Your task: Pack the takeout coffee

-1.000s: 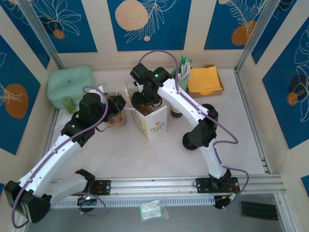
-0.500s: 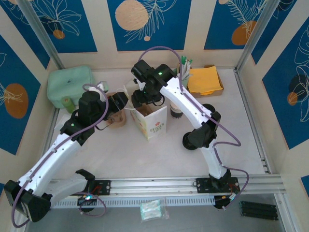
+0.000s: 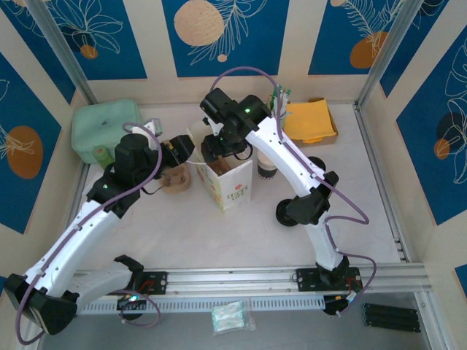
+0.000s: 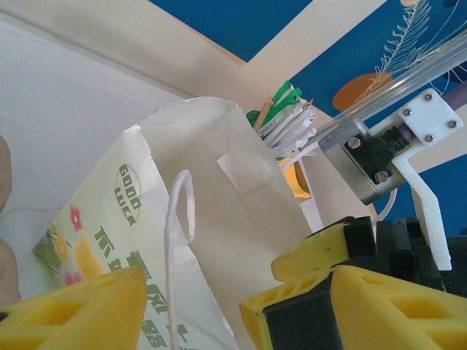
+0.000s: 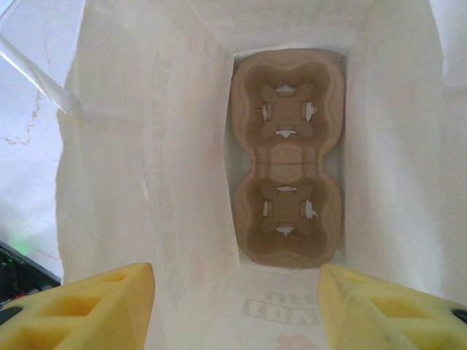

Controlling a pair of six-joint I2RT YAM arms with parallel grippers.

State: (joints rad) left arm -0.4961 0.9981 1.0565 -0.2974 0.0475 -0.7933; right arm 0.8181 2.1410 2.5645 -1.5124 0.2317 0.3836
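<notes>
White paper bag [image 4: 226, 219] with green print, looped string handle [image 4: 177, 240], left gripper [image 4: 193, 306] spread wide beneath it, green-tipped packets [image 4: 283, 109] behind.

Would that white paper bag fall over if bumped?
It probably tips or slides: the white paper bag stands tall and its thin walls likely crumple. The brown cardboard cup tray flat in its bottom looks light, so adds little steadiness.

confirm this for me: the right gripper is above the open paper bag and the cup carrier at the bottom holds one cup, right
Not quite. The right gripper is above the open paper bag, but the cup carrier at the bottom holds no cup: both slots are empty in the right wrist view.
</notes>
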